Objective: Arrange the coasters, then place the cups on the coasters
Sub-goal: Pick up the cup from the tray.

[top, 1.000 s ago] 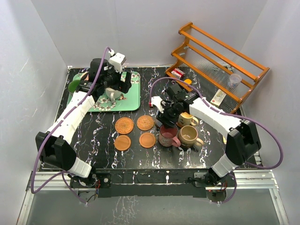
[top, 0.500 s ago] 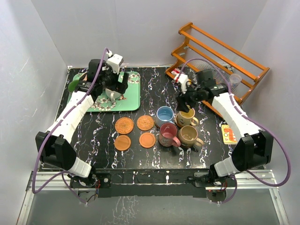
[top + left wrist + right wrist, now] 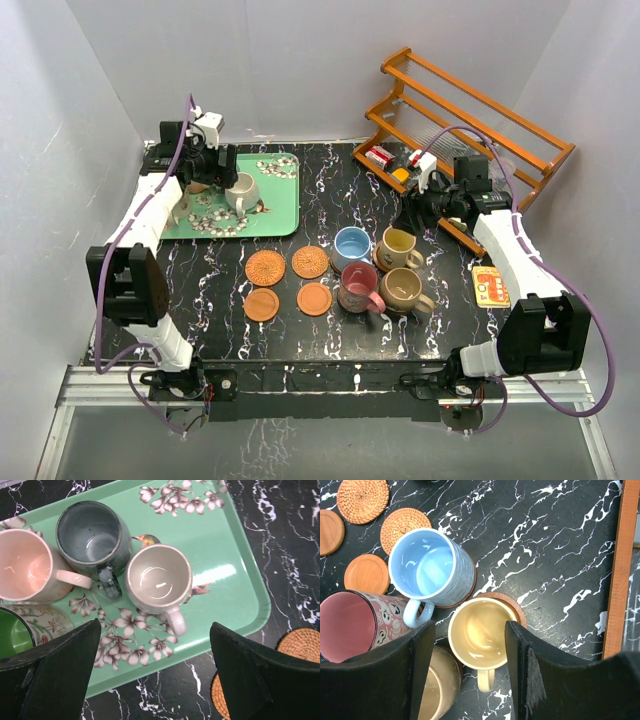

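**Top view:** On the black marbled desk [image 3: 200, 300], two woven coasters [image 3: 266, 267] and two smooth orange coasters [image 3: 314, 298] lie in a square left of centre. Just to their right a blue cup [image 3: 351, 243], yellow cup [image 3: 398, 245], rose cup [image 3: 358, 287] and tan cup [image 3: 403, 288] stand in a tight cluster. At back left, the left tool [image 3: 212, 178] hangs over a green flowered tray [image 3: 285, 215] beside a white cup [image 3: 241, 192]. The right tool [image 3: 418, 208] hovers near the wooden rack [image 3: 470, 110], just beyond the yellow cup. The print on an orange card [image 3: 489, 285] at the right edge is too small to read.

**Left wrist:** The left tool's fingers [image 3: 55, 675] stand wide apart and hold nothing. Below them the tray [image 3: 235, 555] carries the white cup [image 3: 158, 577], with a grey-teal cup [image 3: 90, 535] just beside it. A pale pink cup [image 3: 25, 565] stands further left, and a green cup [image 3: 12, 635] is half hidden at the edge. A woven coaster [image 3: 302, 642] lies on the desk off the tray's corner.

**Right wrist:** The right tool's fingers [image 3: 560, 680] are apart and empty, and the yellow cup [image 3: 480, 630] shows between them, lower down. It sits on a dark brown coaster [image 3: 512, 605]. The blue cup [image 3: 432, 565] stands on another. The rose cup [image 3: 347, 625] is printed with white cartoon faces.
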Available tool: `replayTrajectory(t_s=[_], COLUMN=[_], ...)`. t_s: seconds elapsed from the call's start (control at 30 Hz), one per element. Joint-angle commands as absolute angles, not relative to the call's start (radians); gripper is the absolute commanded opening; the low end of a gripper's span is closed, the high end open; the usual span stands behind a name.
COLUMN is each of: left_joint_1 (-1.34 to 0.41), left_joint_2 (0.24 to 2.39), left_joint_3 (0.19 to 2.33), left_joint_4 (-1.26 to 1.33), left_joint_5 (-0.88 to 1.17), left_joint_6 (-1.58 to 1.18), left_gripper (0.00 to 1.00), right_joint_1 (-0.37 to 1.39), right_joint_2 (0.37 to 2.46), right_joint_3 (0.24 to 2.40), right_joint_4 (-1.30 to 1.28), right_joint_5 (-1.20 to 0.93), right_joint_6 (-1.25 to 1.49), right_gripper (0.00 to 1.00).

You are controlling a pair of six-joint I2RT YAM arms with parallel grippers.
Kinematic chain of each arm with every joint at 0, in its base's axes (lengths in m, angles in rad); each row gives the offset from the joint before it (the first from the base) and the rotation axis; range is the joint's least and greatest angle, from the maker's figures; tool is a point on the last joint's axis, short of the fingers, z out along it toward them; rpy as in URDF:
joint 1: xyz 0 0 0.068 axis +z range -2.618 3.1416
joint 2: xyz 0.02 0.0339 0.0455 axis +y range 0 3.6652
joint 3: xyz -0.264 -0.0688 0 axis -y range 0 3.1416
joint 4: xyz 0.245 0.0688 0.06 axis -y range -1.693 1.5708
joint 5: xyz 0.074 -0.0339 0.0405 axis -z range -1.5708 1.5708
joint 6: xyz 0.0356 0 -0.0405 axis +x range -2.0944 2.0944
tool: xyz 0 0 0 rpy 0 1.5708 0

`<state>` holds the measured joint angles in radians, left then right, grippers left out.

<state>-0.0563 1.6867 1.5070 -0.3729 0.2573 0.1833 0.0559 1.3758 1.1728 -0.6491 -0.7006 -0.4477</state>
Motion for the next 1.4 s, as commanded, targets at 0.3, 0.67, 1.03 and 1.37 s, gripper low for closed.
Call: replayTrajectory(t_s=[0.3,0.67,1.03,1.37], left_joint_1=[-0.021,-0.026,-0.049,-0.084], left_joint_2=[1.917,2.050,2.055,1.950], left_joint_3=[1.671,1.771,1.738,1.630], left_joint_4=[-0.356,-0.382,-0.433,-0.475], left_joint_5=[0.321,0.355,0.399,0.483], left_joint_6=[0.190,0.162,0.178,0.155], left_gripper=[0.78,0.71,0.72,0.71], right_joint_1=[0.047,0.047,0.047,0.047], right_joint_2=[1.346,1.362,1.367,1.374], right_joint_3=[1.161,1.161,1.161,1.161], right_joint_4=[-0.582,-0.592,-0.597,-0.601], right_joint_5=[-0.756,-0.766,-0.773,-0.773], right_joint_6=[-0.426,-0.428,-0.431,-0.432], right_gripper=[0.57,0.57,0.58,0.59])
